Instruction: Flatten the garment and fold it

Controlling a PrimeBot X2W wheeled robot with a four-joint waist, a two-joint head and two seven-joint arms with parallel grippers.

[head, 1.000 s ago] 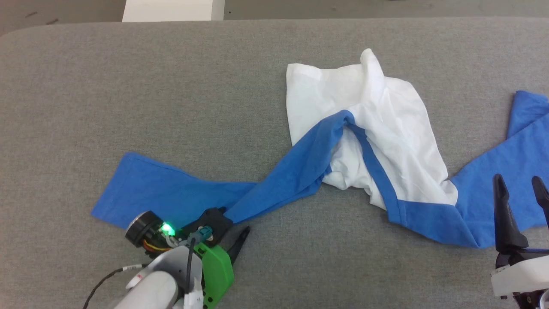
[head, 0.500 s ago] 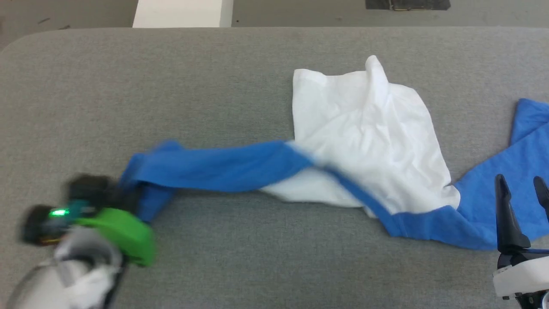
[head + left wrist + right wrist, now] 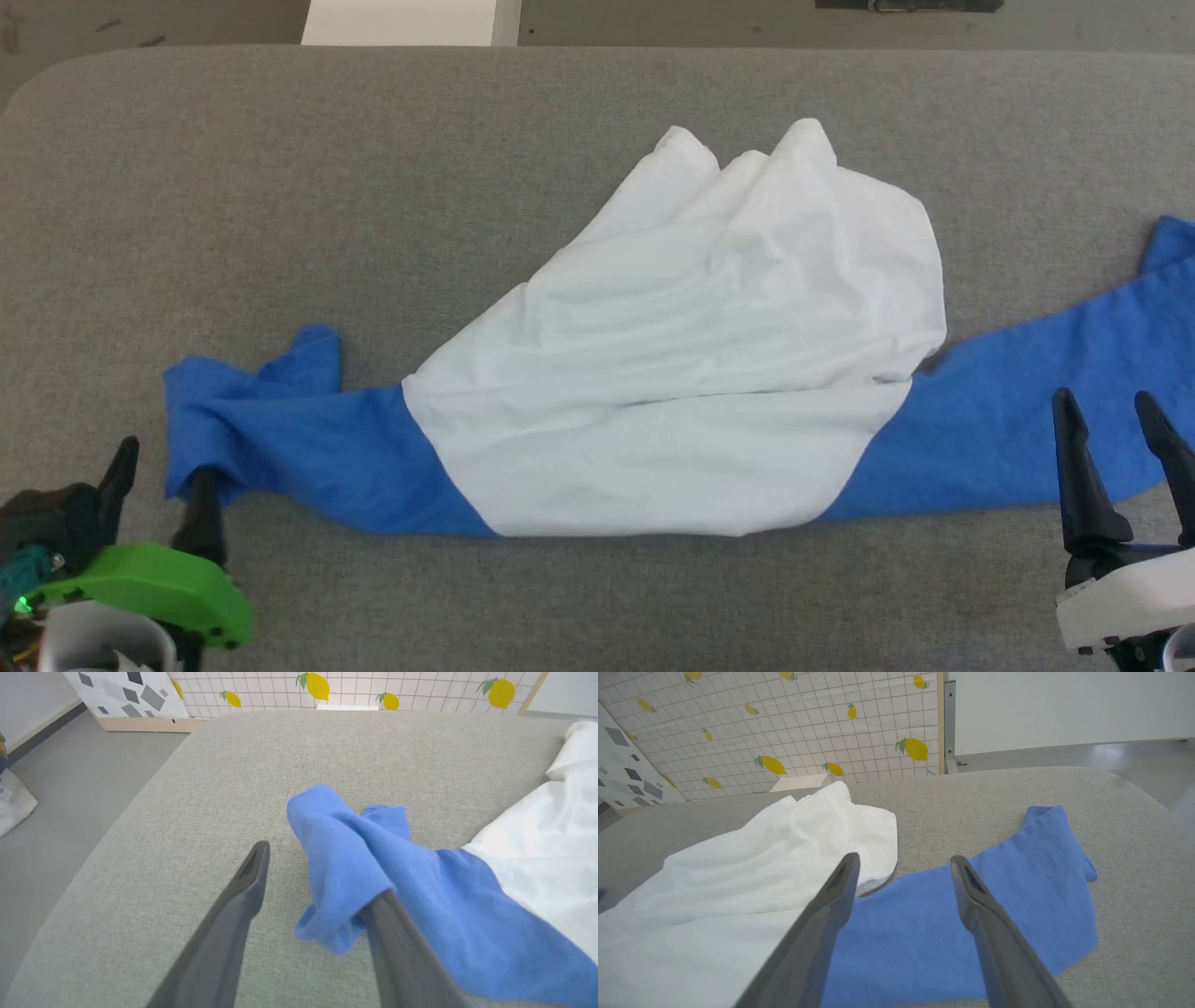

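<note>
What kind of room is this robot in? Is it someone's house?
Probably a robot test room, not a home. A big grey padded table holds one shirt, a lemon-print screen stands behind it, and the floor is bare grey.

- the left gripper (image 3: 163,471) has swung from the lower middle of the head view way out to the lower-left corner
- it took the left sleeve (image 3: 308,439) of the garment (image 3: 672,373) with it: a second ago that sleeve lay twisted across the white body (image 3: 709,308), now it runs straight out to the left
- its jaws were clamped half a second ago, now they're apart, with the sleeve end just draped over one of the fingers (image 3: 402,942)
- the white body has spread out wider, and the blue trim crossing it is gone from sight
</note>
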